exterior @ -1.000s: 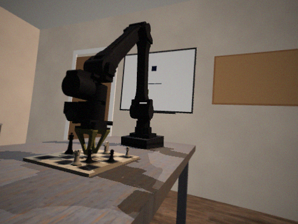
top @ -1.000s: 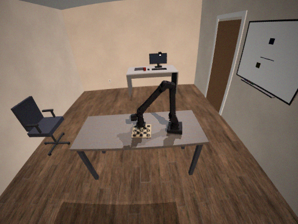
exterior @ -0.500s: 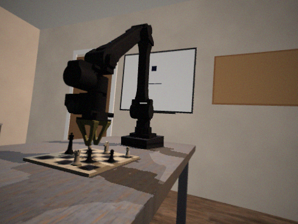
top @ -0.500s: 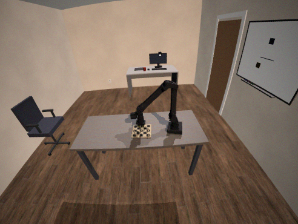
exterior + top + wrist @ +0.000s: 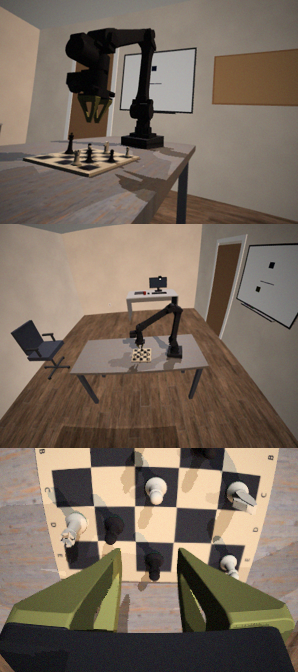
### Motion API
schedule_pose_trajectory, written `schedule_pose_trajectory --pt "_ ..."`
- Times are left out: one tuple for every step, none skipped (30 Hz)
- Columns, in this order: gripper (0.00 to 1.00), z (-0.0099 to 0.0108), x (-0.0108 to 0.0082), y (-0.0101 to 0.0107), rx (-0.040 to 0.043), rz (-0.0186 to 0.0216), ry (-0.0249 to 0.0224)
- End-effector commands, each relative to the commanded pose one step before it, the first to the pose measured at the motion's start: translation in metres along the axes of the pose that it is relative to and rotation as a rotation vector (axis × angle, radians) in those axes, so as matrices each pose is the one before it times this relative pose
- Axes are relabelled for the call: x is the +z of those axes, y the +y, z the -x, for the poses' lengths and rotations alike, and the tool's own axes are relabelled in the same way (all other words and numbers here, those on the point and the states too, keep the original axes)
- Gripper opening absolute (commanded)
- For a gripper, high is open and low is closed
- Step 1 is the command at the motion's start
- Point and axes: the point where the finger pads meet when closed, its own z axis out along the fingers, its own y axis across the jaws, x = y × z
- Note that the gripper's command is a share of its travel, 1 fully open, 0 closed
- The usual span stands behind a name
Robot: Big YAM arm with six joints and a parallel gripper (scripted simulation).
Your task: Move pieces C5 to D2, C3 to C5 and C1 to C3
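Gripper [image 5: 149, 585] part-spread, pinching nothing, hanging well above the board [image 5: 91, 171] near its edge. Judgement: next pick needs fingers centred over the target piece and a straight vertical descent, since neighbours crowd close. A white pawn [image 5: 154, 490] stands upright mid-board. Arm [image 5: 121, 34] elbow high, wrist pointing down.

Chess pieces on the board

A white pawn [image 5: 154, 490] stands upright on a dark square; a black pawn [image 5: 153, 565] stands at its 6 o'clock, near the board [image 5: 40, 511] edge.
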Motion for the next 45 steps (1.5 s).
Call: schedule_pose_trajectory --pt "0.32 -0.00266 -0.00007 -0.00088 -0.00504 -0.02263 -0.00282" --pt "0.32 0.00030 0.00087 -0.00147 0.00059 -0.00334 -0.00028" --pt "0.32 0.00000 0.00000 0.00000 0.00000 0.00000 0.00000" --pt "0.32 0.00000 0.00000 0.00000 0.00000 0.00000 0.00000" --pt "0.32 -0.00033 -0.01054 0.01221 0.00166 0.04358 0.00280" --pt "1.00 -0.00001 -0.00070 0.00053 0.00010 0.00358 0.00023" --pt "1.00 0.00000 -0.00001 0.00001 0.00000 0.00002 0.00000" --pt "1.00 0.00000 0.00002 -0.00002 0.00000 -0.00005 0.00000" --pt "1.00 0.00000 0.00000 -0.00001 0.00000 -0.00001 0.00000" --pt "1.00 0.00000 -0.00002 0.00002 0.00000 0.00005 0.00000" --pt "1.00 0.00000 0.00000 -0.00001 0.00000 -0.00002 0.00000" --pt "1.00 0.00000 0.00001 -0.00001 0.00000 -0.00003 0.00000" --pt "1.00 0.00000 0.00000 0.00000 0.00000 0.00001 0.00000" --pt "1.00 0.00000 -0.00001 0.00001 0.00000 0.00003 0.00000" --pt "1.00 0.00000 0.00001 -0.00001 0.00000 -0.00002 0.00000" --pt "1.00 0.00000 0.00001 -0.00001 0.00000 -0.00002 0.00000" --pt "1.00 0.00000 -0.00001 0.00001 0.00000 0.00003 0.00000" --pt "1.00 0.00000 0.00000 0.00000 0.00000 0.00001 0.00000" --pt "1.00 0.00000 0.00001 -0.00001 0.00000 -0.00002 0.00000" --pt "1.00 0.00000 0.00000 0.00000 0.00000 0.00000 0.00000" --pt "1.00 0.00000 0.00000 0.00000 0.00000 0.00000 0.00000" --pt "1.00 0.00000 0.00000 0.00000 0.00000 0.00001 0.00000" --pt "1.00 0.00000 0.00000 0.00000 0.00000 -0.00001 0.00000" --pt "1.00 0.00000 0.00000 0.00000 0.00000 0.00001 0.00000" --pt "1.00 0.00000 0.00000 0.00000 0.00000 0.00001 0.00000" --pt "1.00 0.00000 -0.00025 0.00010 0.00001 0.00028 0.00002" --pt "1.00 -0.00002 -0.00165 0.00067 0.00005 0.00189 0.00013" --pt "1.00 -0.00006 -0.00422 0.00169 0.00013 0.00484 0.00033" --pt "1.00 -0.00018 -0.00770 0.00413 0.00037 0.01346 0.00092" --pt "1.00 -0.00021 -0.00529 0.00254 0.00030 0.01092 0.00078" --pt "1.00 -0.00021 -0.00206 0.00004 -0.00001 0.00016 0.00010" --pt "1.00 -0.00024 -0.00264 0.00007 0.00006 0.00020 0.00011" --pt "1.00 -0.00018 -0.00323 0.00007 0.00034 0.00024 0.00009" --pt "1.00 -0.00004 -0.00379 0.00009 0.00083 0.00027 0.00003" --pt "1.00 0.00011 -0.00430 0.00011 0.00135 0.00029 -0.00003" --pt "1.00 0.00018 -0.00476 0.00012 0.00164 0.00031 -0.00006" --pt "1.00 0.00000 0.00000 0.00000 0.00000 0.00000 0.00000" --pt "1.00 0.00000 0.00000 0.00000 0.00000 0.00000 0.00000" --pt "1.00 0.00094 -0.00513 0.00017 0.00365 0.00030 -0.00039" --pt "1.00 -0.00050 -0.00548 0.00008 -0.00051 0.00037 0.00024" --pt "1.00 -0.00057 -0.00570 0.00007 -0.00147 0.00037 0.00027" --pt "1.00 -0.00047 -0.00581 0.00007 -0.00121 0.00036 0.00023" --pt "1.00 -0.00013 -0.00582 0.00008 -0.00035 0.00034 0.00008" --pt "1.00 0.00026 -0.00572 0.00010 0.00065 0.00030 -0.00010" --pt "1.00 0.00053 -0.00552 0.00010 0.00132 0.00027 -0.00022"
